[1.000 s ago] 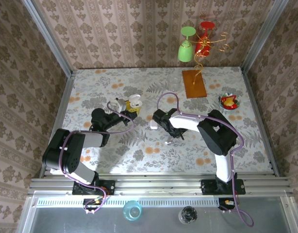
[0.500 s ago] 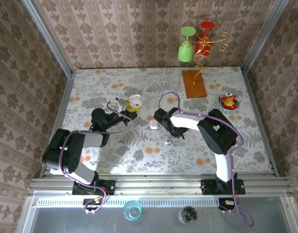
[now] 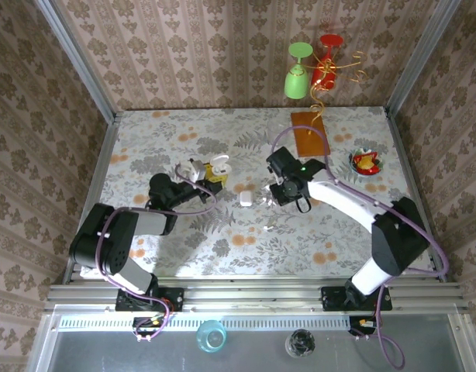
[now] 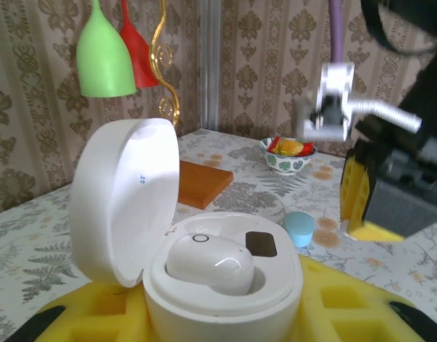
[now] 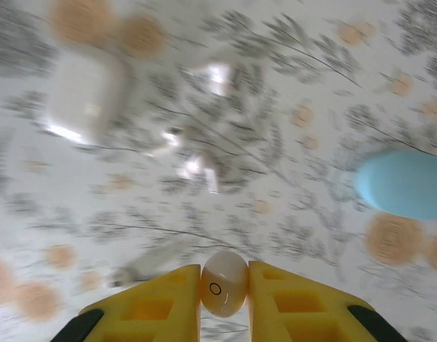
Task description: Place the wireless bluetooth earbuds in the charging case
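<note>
My left gripper (image 3: 201, 173) is shut on the base of an open white charging case (image 4: 225, 285), lid (image 4: 122, 199) swung up to the left. One white earbud (image 4: 210, 263) sits in the left slot; the slot beside it (image 4: 261, 244) is bare. In the top view the case (image 3: 217, 164) is held above the table. My right gripper (image 5: 223, 313) is shut on a second white earbud (image 5: 223, 283), pinched between the yellow pads above the floral table. That gripper (image 3: 278, 189) hangs right of the held case; one of its yellow fingers (image 4: 361, 187) shows, blurred, in the left wrist view.
A shut white case (image 3: 245, 198) and a small white bit (image 3: 267, 228) lie on the table between the arms. A teal case (image 5: 407, 184) lies near the right gripper. At the back stand an orange block (image 3: 309, 133), a small bowl (image 3: 367, 162) and hanging glasses (image 3: 298, 74).
The right arm has swung right and back, lifting its gripper away from the white case on the table. The left gripper with the open case has shifted slightly right.
</note>
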{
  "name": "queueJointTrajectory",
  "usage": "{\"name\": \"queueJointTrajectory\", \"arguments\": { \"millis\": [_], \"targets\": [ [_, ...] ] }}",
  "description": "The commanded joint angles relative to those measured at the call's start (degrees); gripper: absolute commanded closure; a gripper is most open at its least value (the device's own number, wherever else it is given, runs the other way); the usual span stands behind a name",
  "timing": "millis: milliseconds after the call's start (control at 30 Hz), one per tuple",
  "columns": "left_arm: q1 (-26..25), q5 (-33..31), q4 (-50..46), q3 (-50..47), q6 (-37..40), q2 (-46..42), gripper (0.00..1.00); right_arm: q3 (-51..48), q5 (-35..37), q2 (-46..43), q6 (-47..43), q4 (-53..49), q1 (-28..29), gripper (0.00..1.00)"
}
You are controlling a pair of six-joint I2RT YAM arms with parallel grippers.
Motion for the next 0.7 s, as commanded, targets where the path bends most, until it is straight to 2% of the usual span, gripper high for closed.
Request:
{"name": "queueJointTrajectory", "arguments": {
  "millis": [0,167,267,333,433,667],
  "targets": [
    [-1.4,3.0,1.5,2.0,1.0,1.2,0.74,-0.9,-19.9,-4.2,1.1,4.4,-1.8,0.77],
    [-3.7,7.3,1.5,3.3,0.1,2.5,0.73,-0.6,-34.5,-7.9,2.2,11.6,-4.3,0.77],
    [-4.5,9.6,1.5,4.4,-1.1,3.7,0.74,0.5,-39.9,-7.9,1.9,13.8,-4.9,0.77],
    [-6.7,10.8,1.5,5.1,-2.0,4.2,0.74,1.4,-42.8,-7.5,1.9,14.9,-5.1,0.77],
    [-7.9,12.1,1.6,6.0,-3.0,4.8,0.74,2.5,-44.6,-7.0,2.0,16.0,-5.2,0.77],
    [-8.3,14.4,1.6,7.0,-4.1,4.9,0.74,4.0,-43.7,-4.8,1.4,15.3,-5.3,0.77]
  ]
}}
